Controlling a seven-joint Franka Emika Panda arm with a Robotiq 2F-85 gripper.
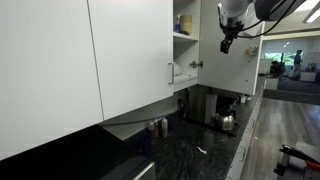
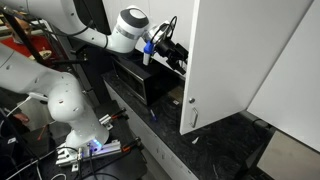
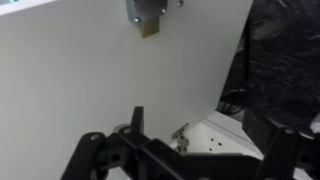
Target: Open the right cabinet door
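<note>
The right cabinet door point(image 1: 243, 60) stands swung out from the cabinet, its inner face showing in an exterior view. Its outer face point(image 2: 240, 60) carries a slim silver handle point(image 2: 195, 118) near the lower free edge. My gripper point(image 1: 228, 40) hangs open beside the door's free edge, apart from it, and it shows dark next to the door edge point(image 2: 162, 46). In the wrist view the gripper point(image 3: 185, 150) is open with nothing between its fingers. It faces the door's white inner face point(image 3: 100, 70), with a hinge point(image 3: 181, 134) close by.
The wider white door point(image 1: 130, 50) with its own handle point(image 1: 170, 72) stays closed. Open shelves point(image 1: 186, 25) show between the doors. A kettle point(image 1: 227, 122), a coffee machine point(image 1: 223, 104) and bottles point(image 1: 158, 127) stand on the black counter point(image 1: 190, 152). A black appliance point(image 2: 140, 82) sits below my arm.
</note>
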